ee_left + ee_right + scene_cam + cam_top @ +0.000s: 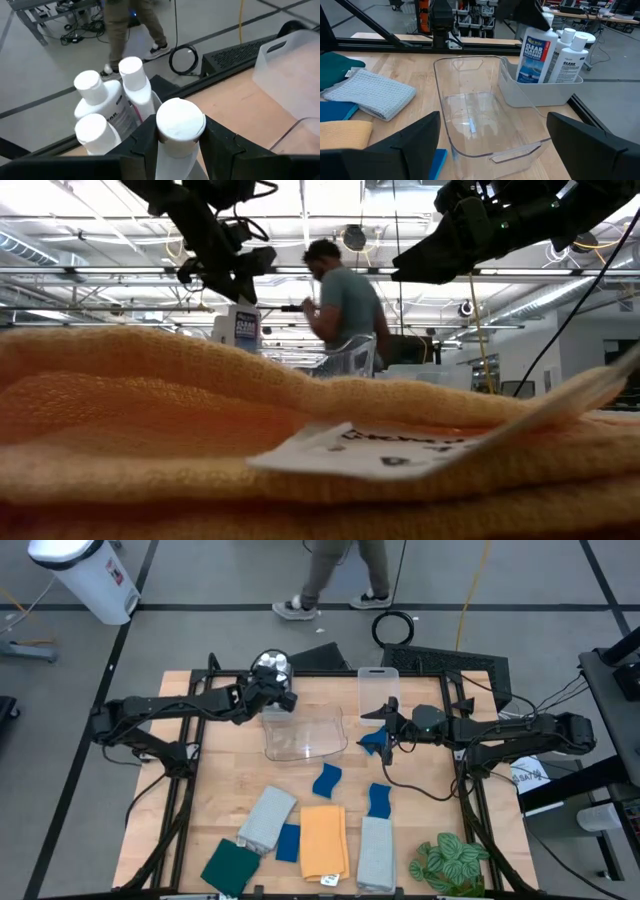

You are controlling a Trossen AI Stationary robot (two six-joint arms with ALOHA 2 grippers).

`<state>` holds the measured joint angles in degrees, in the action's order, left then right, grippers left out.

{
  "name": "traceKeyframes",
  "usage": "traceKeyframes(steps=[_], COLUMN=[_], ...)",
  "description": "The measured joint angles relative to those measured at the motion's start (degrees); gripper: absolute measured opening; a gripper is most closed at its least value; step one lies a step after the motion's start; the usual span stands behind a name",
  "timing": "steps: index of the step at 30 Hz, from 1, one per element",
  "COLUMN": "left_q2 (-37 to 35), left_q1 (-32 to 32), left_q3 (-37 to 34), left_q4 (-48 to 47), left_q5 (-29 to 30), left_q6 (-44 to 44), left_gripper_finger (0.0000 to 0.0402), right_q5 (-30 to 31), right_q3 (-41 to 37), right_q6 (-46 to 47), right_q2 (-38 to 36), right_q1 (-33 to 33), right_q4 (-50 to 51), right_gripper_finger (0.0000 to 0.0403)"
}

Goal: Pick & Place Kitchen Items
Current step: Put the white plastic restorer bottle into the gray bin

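L tool (180, 142) grips white bottle (179, 131) | R tool (492, 150) spread wide, empty | bottle labels (536, 61): "CLEAR SHAMPOO"

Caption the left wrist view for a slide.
Left end effector gripping a white bottle beside three others.

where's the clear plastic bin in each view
high view: clear bin at table centre, between both arms.
low view: only its rim shows above the orange cloth.
left wrist view: one corner at the edge.
right wrist view: centre, empty.
Shared landmark: the white bottles beside it.
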<state>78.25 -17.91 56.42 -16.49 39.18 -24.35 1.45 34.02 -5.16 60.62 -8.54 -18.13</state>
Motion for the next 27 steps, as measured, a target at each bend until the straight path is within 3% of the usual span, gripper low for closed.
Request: traceKeyframes(steps=[27], left_q2=[4.3], left_q1=[-0.8], left_q3=[0.0], left_q4=[0.1], left_q5=[0.3], left_q6=[-1.5], left_gripper_finger=[0.0116], right_q5=[0.0], right_q3=[0.0], right_q6=[0.0], right_q2=[0.0], right_q1=[0.0], right_q4=[0.0], right_gripper_finger=[0.0336])
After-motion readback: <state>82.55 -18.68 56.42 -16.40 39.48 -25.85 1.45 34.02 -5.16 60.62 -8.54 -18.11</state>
